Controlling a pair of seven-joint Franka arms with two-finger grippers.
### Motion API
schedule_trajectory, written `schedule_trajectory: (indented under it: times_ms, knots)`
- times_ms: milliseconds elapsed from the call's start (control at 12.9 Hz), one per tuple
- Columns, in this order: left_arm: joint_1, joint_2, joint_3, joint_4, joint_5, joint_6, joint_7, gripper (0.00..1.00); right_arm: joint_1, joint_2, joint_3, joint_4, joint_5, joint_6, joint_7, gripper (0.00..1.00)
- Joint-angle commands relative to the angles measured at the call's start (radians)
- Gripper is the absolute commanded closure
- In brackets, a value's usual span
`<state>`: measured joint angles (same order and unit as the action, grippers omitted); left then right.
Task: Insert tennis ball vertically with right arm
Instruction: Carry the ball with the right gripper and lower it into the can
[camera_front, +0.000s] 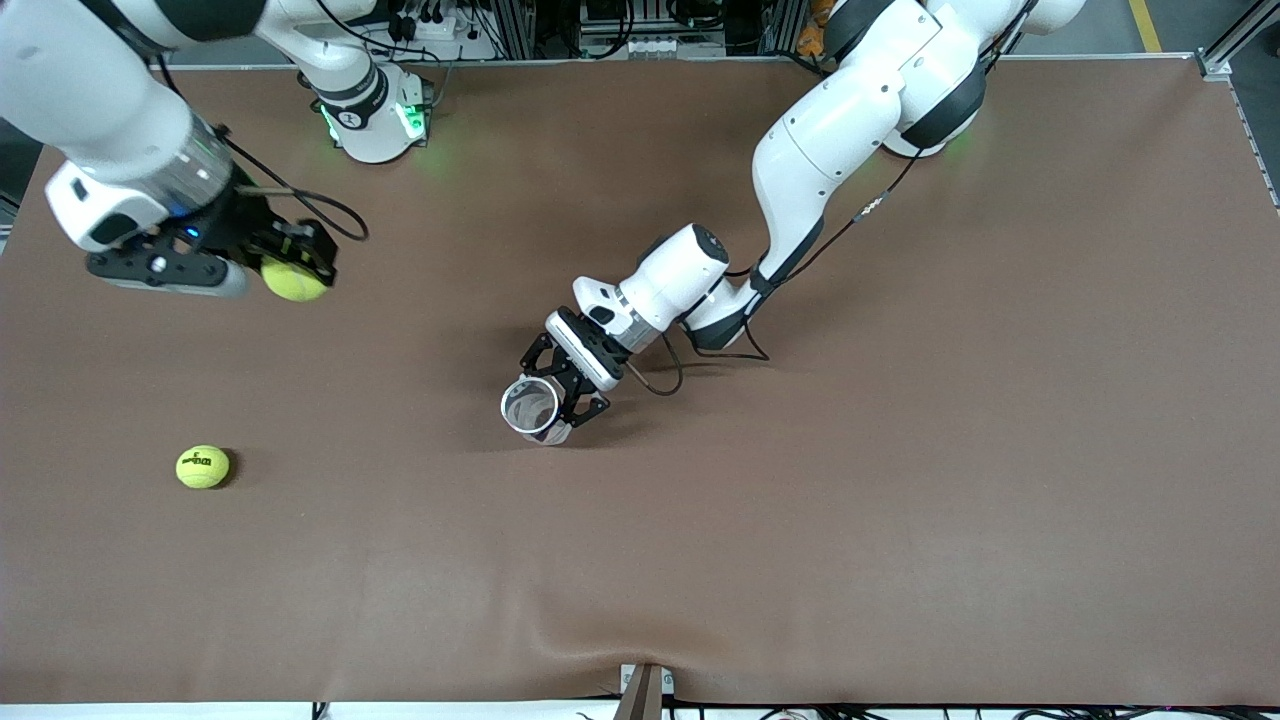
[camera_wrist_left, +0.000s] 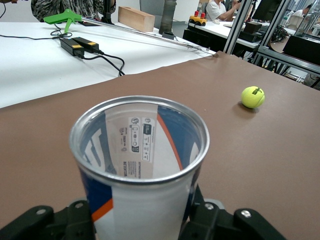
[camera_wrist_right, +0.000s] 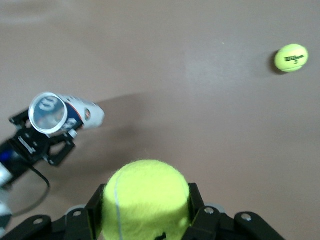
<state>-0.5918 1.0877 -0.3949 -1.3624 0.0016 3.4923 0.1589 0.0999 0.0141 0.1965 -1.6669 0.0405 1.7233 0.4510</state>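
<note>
The right gripper (camera_front: 285, 262) hung over the table's right-arm end, its arm cut off by the frame edge, jaws clamped on a tennis ball (camera_front: 293, 280) that hid much of its fingers (camera_wrist_right: 196, 207). The left arm reached low over mid-table, its left gripper (camera_front: 560, 400) around an open ball can (camera_front: 533, 408); whether the jaws pressed the can or stood just off it could not be told. The can's base was hidden. A second tennis ball (camera_front: 203, 467) lay on the brown table (camera_front: 900, 500), nearer the front camera.
</note>
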Motion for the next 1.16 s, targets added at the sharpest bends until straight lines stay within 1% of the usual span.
schedule_trajectory:
  times_ms: [0, 78, 155, 311, 388, 543, 621, 776, 932, 1087]
  knots:
    - [-0.016, 0.014, 0.013, 0.022, -0.02, 0.01, -0.004, 0.3, 0.067, 0.099, -0.002, 0.042, 0.015, 0.105, 0.136, 1.0]
    - [-0.016, 0.014, 0.013, 0.02, -0.02, 0.01, -0.004, 0.29, 0.096, 0.116, -0.002, 0.044, 0.013, 0.136, 0.187, 1.0]
    - [-0.016, 0.014, 0.013, 0.02, -0.018, 0.01, -0.002, 0.29, 0.128, 0.135, -0.003, 0.053, 0.006, 0.139, 0.237, 1.0]
    - [-0.016, 0.014, 0.013, 0.02, -0.018, 0.01, -0.002, 0.28, 0.164, 0.19, -0.003, 0.11, -0.005, 0.14, 0.314, 1.0]
    - [-0.016, 0.014, 0.011, 0.02, -0.018, 0.01, -0.002, 0.28, 0.175, 0.219, -0.005, 0.121, -0.007, 0.156, 0.342, 1.0]
    - [-0.016, 0.014, 0.013, 0.02, -0.018, 0.01, -0.002, 0.28, 0.207, 0.283, -0.005, 0.124, -0.036, 0.269, 0.411, 1.0]
    - [-0.016, 0.014, 0.013, 0.02, -0.018, 0.01, -0.002, 0.28, 0.221, 0.308, -0.005, 0.124, -0.06, 0.289, 0.434, 1.0]
    - [-0.016, 0.015, 0.013, 0.02, -0.017, 0.01, -0.001, 0.28, 0.238, 0.337, -0.008, 0.125, -0.082, 0.295, 0.454, 1.0]
    - [-0.019, 0.017, 0.021, 0.02, -0.014, 0.01, 0.005, 0.28, 0.238, 0.355, -0.014, 0.125, -0.083, 0.36, 0.453, 1.0]
    - [-0.052, 0.017, 0.062, 0.022, -0.018, 0.01, 0.007, 0.29, 0.25, 0.383, -0.015, 0.125, -0.091, 0.395, 0.46, 1.0]
